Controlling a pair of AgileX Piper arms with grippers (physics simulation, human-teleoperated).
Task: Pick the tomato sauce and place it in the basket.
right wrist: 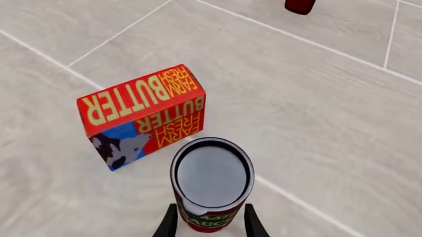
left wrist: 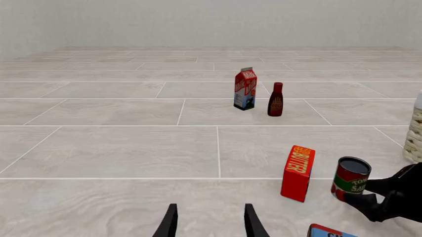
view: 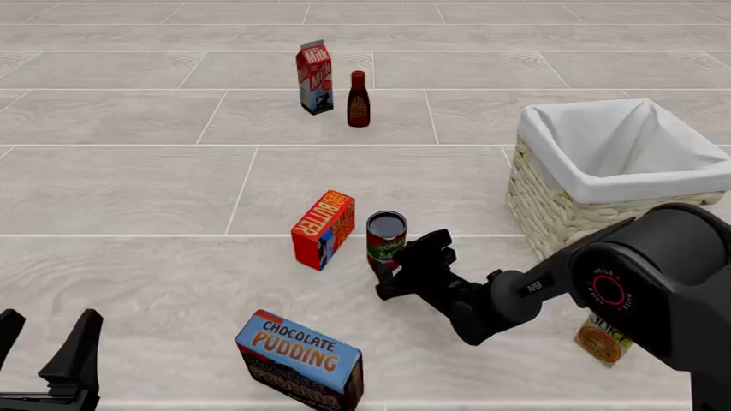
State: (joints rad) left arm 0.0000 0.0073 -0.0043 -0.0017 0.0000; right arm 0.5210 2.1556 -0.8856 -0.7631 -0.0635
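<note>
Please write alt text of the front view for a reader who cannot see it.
The right hand grips a tomato sauce can standing beside a butter box on pale tiles. A cloth-lined wicker basket stands to the right of them.

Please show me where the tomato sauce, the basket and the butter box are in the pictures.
tomato sauce (view: 386,239): front view, on the can's label side.
basket (view: 546,202): front view, on the woven front wall.
butter box (right wrist: 142,114): right wrist view, on the lettered red face.
</note>
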